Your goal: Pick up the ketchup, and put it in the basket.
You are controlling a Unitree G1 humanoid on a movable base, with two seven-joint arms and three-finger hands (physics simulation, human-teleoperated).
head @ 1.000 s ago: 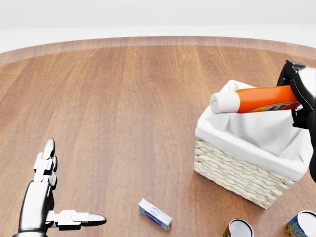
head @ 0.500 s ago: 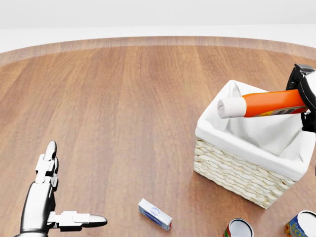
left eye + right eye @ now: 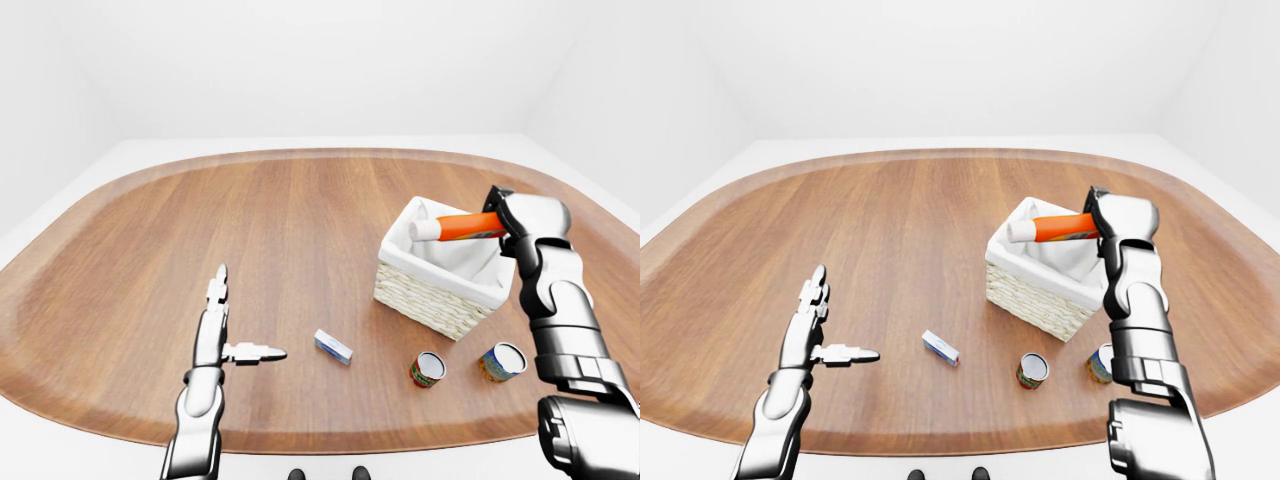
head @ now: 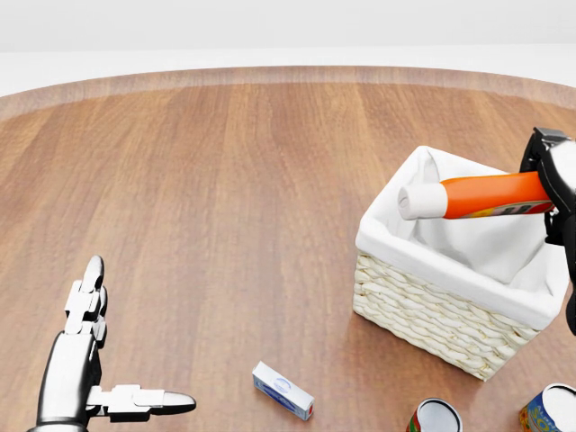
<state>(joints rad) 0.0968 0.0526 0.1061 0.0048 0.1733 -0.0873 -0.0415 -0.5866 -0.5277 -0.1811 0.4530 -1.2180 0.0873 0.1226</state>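
Ketchup (image 4: 493,196): a smooth orange plastic bottle with a white cap, held level above the open basket (image 4: 432,315), cap toward the head view's left. It is clamped at its base end by the right hand (image 4: 551,184), fingers wrapped round the barrel. Judged light, glossy and likely slippery, slightly squeezable; the firm base end or mid-barrel is the better hold. The basket is pale woven wicker, boxy, lined with soft white cloth. The counter (image 3: 300,220) is varnished wood grain. The left hand (image 3: 232,340) is spread open, holding nothing, well apart.
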